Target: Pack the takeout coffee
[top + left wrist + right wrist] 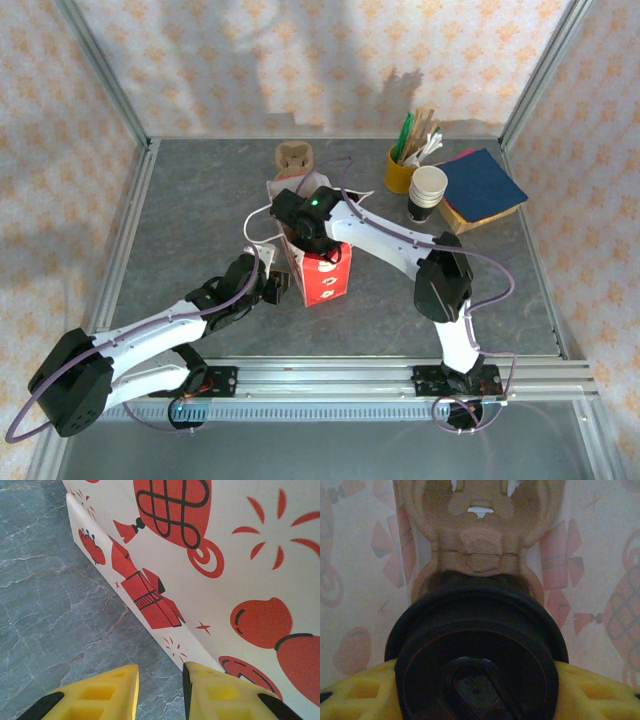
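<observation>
From above, a grey stone-look table (190,210) sits inside patterned walls (300,60). The right pincer (297,233) dips into a red-printed paper bag (328,278), with a yellow cup of sticks (400,172) and stacked white cups (427,190) off to its right.

At the left wrist, the left pincer (160,692) stands slightly apart on nothing, the bag's bottom corner just ahead.

At the right wrist, the right pincer (477,695) is clamped on the takeout coffee (477,640), whose black lid lies between its fingers. A brown carrier (480,535) is just beyond.
</observation>
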